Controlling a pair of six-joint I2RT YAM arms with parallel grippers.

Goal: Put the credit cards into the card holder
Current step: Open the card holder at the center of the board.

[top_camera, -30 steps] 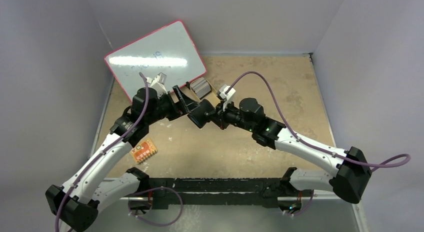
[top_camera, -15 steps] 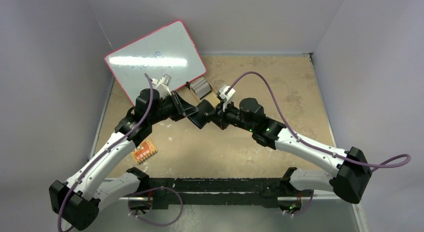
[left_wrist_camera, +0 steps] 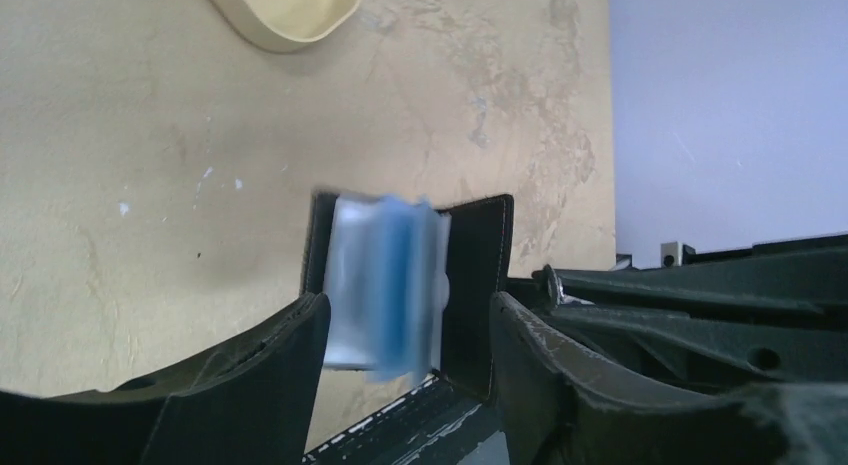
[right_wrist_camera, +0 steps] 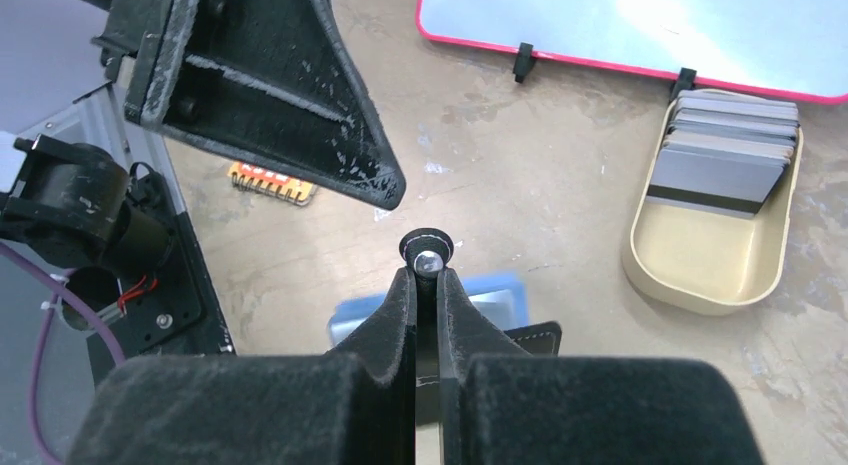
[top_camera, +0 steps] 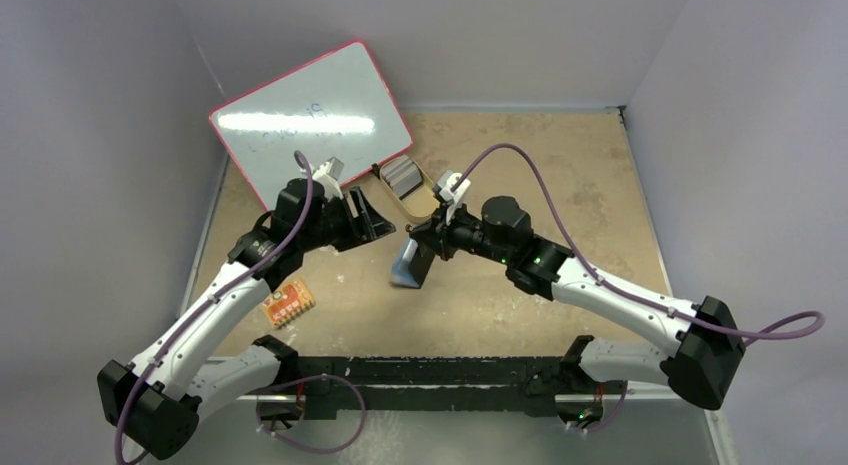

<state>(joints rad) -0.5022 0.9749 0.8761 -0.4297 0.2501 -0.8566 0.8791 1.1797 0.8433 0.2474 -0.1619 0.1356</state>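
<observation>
Seen from above, a beige worktop [top_camera: 520, 285] sits inside pale walls, with two robot arms reaching in from the near edge toward the middle. The right arm's fingers [right_wrist_camera: 421, 285] are pinched tightly together on the snap tab [right_wrist_camera: 428, 257] of the card holder [top_camera: 408, 267], a small black wallet. It hangs open beneath them at the centre of the worktop, its blue-grey pockets showing. It is not clear whether its lower edge touches the surface. The left arm's fingers [top_camera: 370, 220] are spread wide and hold nothing. They sit just left of the card holder and point toward it, and in the left wrist view the open wallet appears blurred in the gap between them. The credit cards [right_wrist_camera: 722, 150] are stacked in a tan oval tray [right_wrist_camera: 700, 275] farther back on the worktop, apart from the card holder. They are grey, and the front one has a black stripe. A whiteboard with a pink rim [top_camera: 310, 120] stands tilted at the far left, its lower right corner just beside the tray. A small orange spiral notebook [top_camera: 288, 303] lies flat on the near left, beside the left arm.
</observation>
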